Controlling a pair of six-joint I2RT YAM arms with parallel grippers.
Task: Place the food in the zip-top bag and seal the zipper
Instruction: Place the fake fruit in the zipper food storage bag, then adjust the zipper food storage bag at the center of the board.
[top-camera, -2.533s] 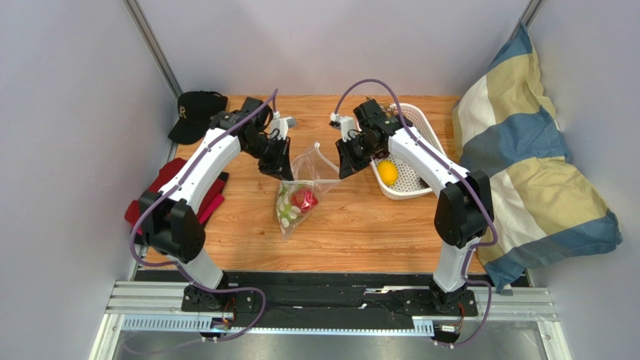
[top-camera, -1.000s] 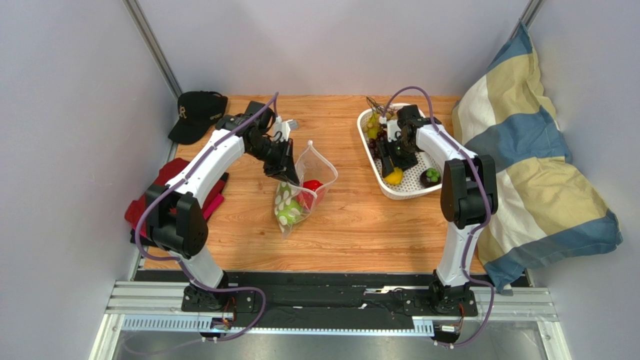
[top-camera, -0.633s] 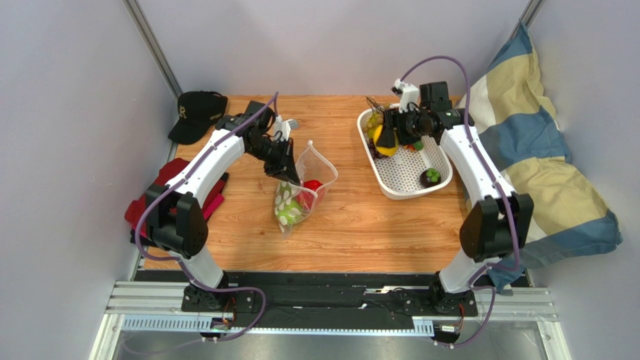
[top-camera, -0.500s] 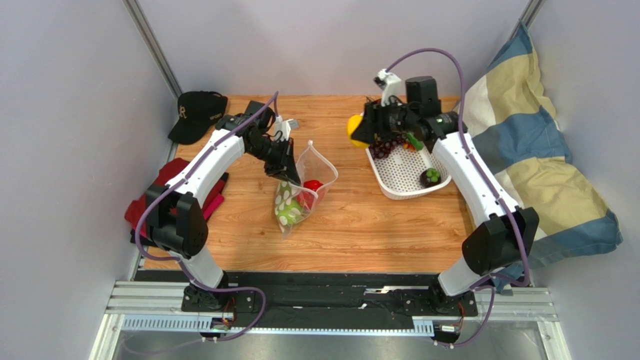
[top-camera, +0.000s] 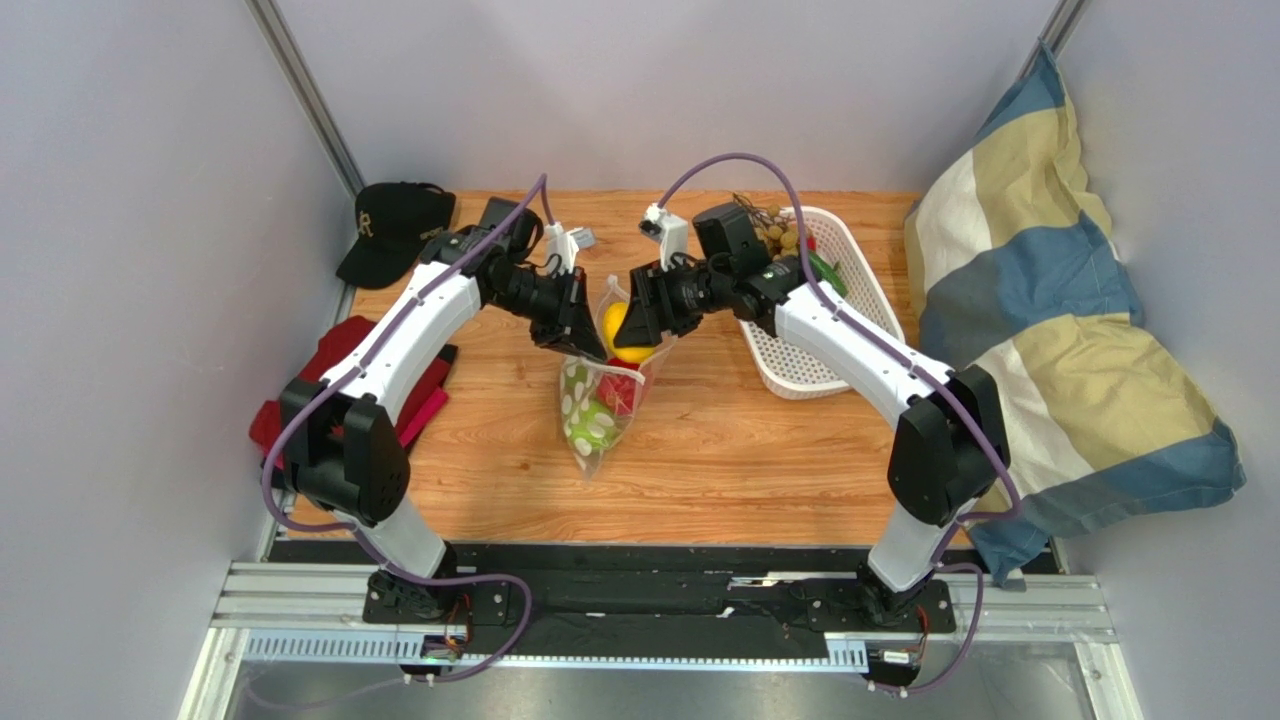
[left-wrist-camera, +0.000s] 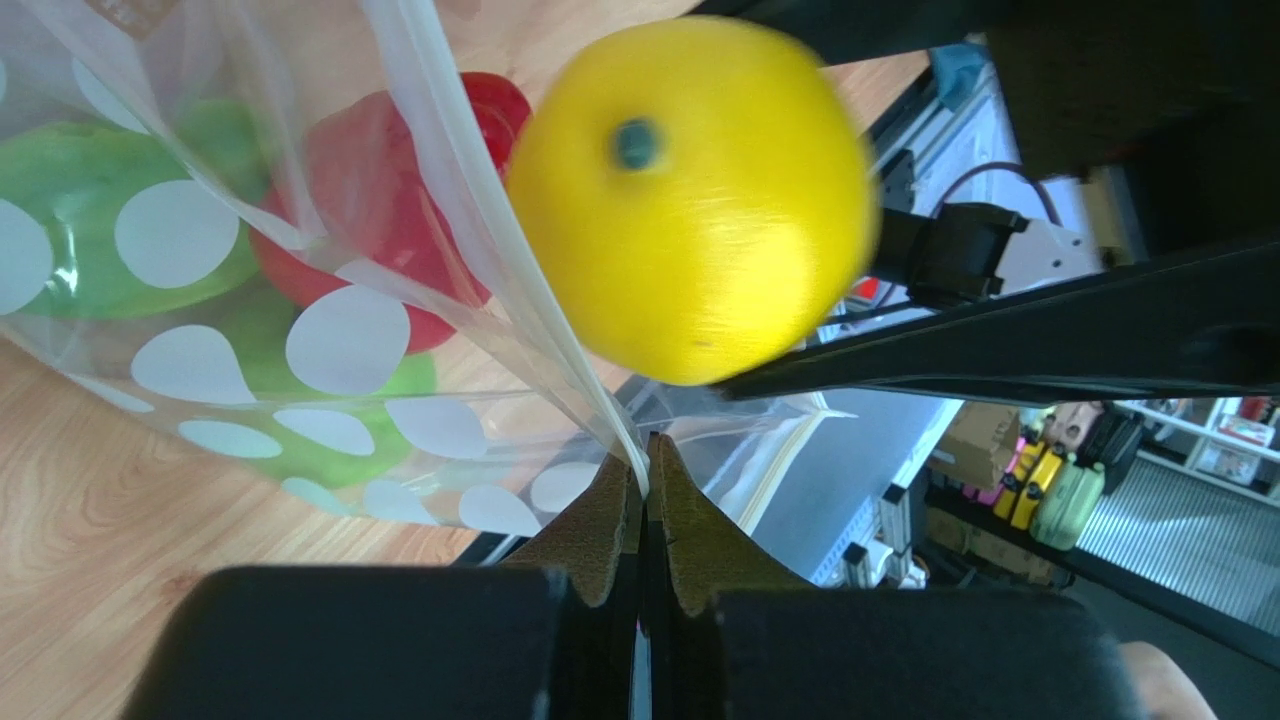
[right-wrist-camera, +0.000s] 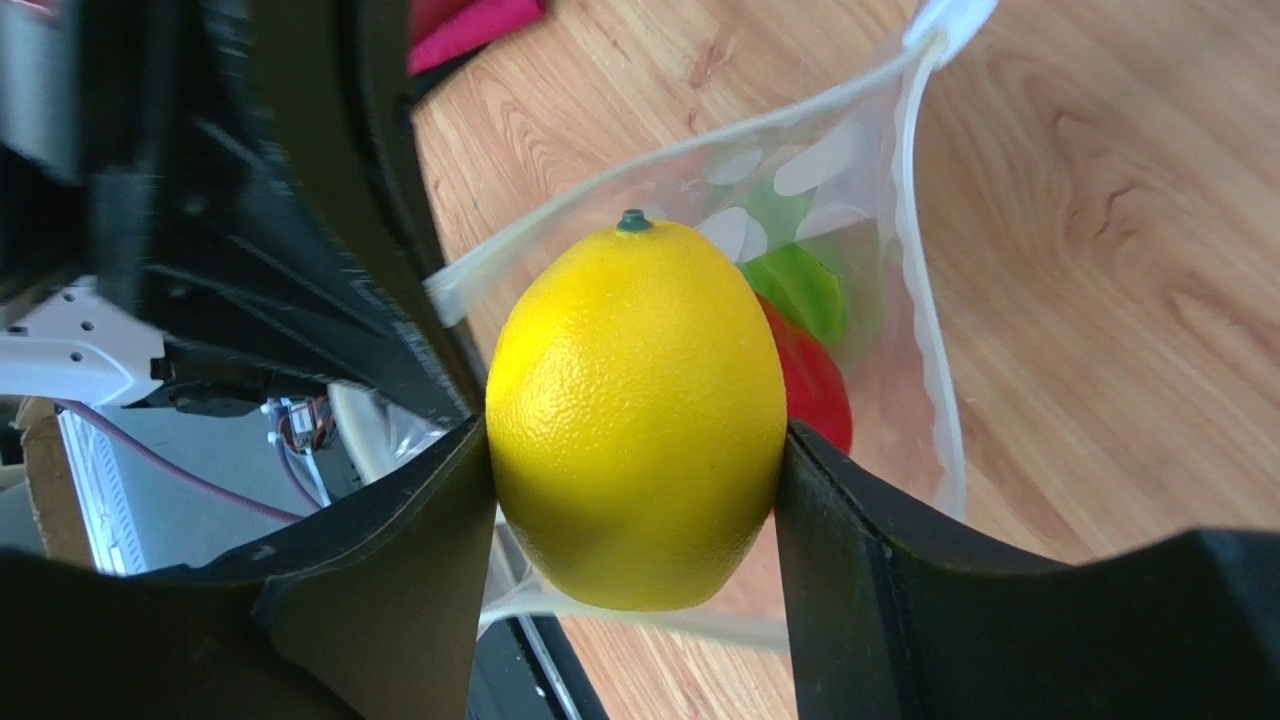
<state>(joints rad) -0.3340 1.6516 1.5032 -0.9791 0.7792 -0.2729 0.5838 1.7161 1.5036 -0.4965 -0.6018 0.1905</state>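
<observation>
Food, part bagged: red pepper (top-camera: 613, 393) and green pieces (top-camera: 589, 428) are lying inside the zip-top bag (top-camera: 598, 450), which is slumping on the table (top-camera: 751, 450) between the two arms. Lemon (right-wrist-camera: 636, 413) is hanging at the bag's mouth, not yet inside. A few more items are sitting in the white basket (top-camera: 812, 387), partly hidden by the right arm.

Zipper (right-wrist-camera: 920, 195): is standing open; sealing is not yet begun. By my judgement, roughly half the job is remaining: dropping the lemon in, loading the rest, closing the strip.

Right gripper (top-camera: 639, 318): jaws are clamping the lemon on both sides and presenting it stem-first to the opening.

Left gripper (left-wrist-camera: 643, 495): fingers are pressing tight together on the bag's near lip, lifting it so the mouth is gaping.
</observation>
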